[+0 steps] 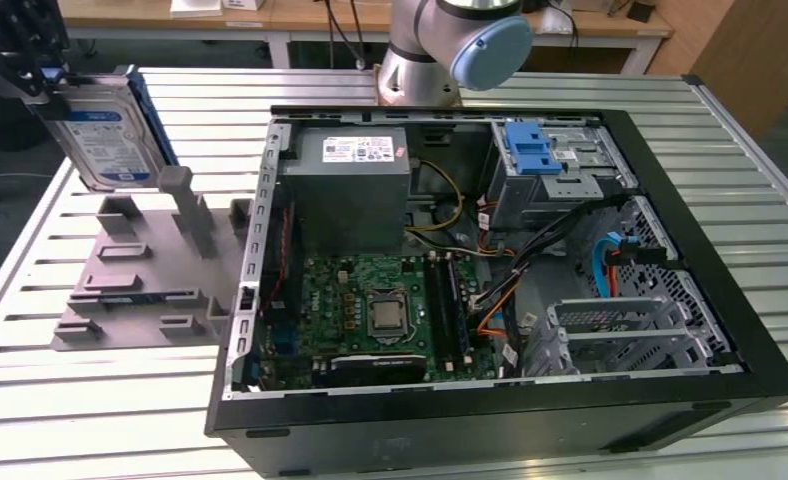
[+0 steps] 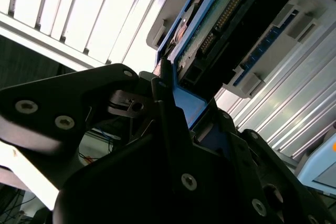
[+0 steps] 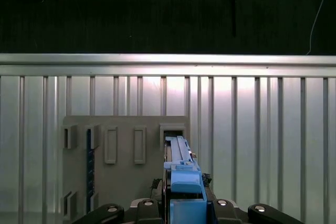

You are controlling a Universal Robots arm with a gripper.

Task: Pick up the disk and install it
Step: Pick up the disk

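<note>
Noted black hand (image 1: 41, 80) clenched on one end of flat rectangular grey metal disk (image 1: 101, 140) with blue plastic rails, held upright above grey slotted holder block (image 1: 127, 280) on ribbed metal worktop (image 1: 21, 400). Judged gripped endwise to leave rails free for sliding into open black computer case (image 1: 474, 420), beside holder on exterior view's right.

- Arm (image 1: 414, 62): silver-grey tubular link with a smooth metal finish, seen in the exterior view.
- Joint cap (image 1: 490, 52): round and light blue, closing one end of a grey joint housing.
- Gripper (image 1: 41, 80): matte black throughout; in the second wrist view its plates are angular with rounded corners.
- Screws (image 2: 64, 123): silver socket heads set into the black plates, singly and in pairs.
- Gripper base (image 3: 131, 211): black rounded lobes in the first wrist view, each carrying one bright screw head.
</note>
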